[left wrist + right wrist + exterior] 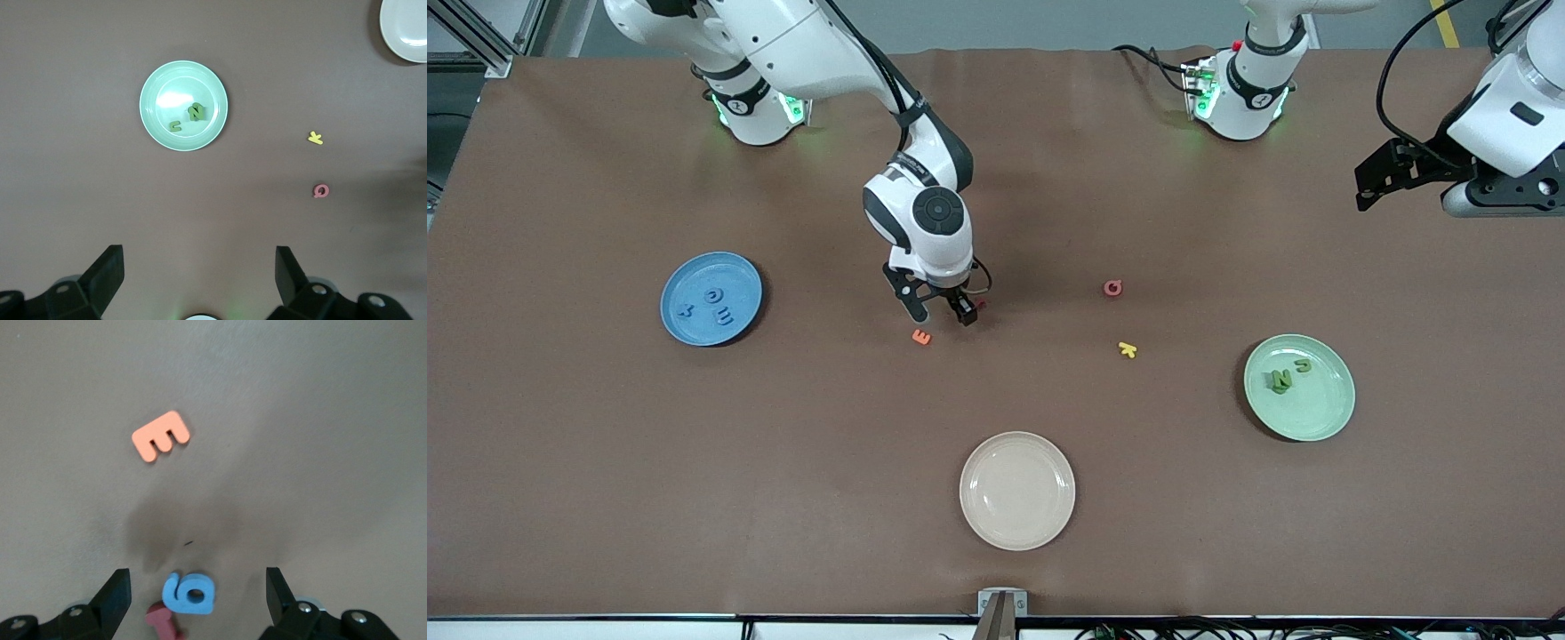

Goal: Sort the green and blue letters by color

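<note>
A light blue letter g lies on the brown table, overlapping a dark red letter. My right gripper is low over it, open, with one finger on each side and clear gaps to the letter. In the front view this gripper hides the blue g. The blue plate toward the right arm's end holds three blue letters. The green plate toward the left arm's end holds two olive-green letters, N and u. My left gripper waits open and empty, high over its end of the table.
An orange E lies just nearer the front camera than the right gripper. A pink Q and a yellow k lie mid-table. An empty beige plate sits near the front edge.
</note>
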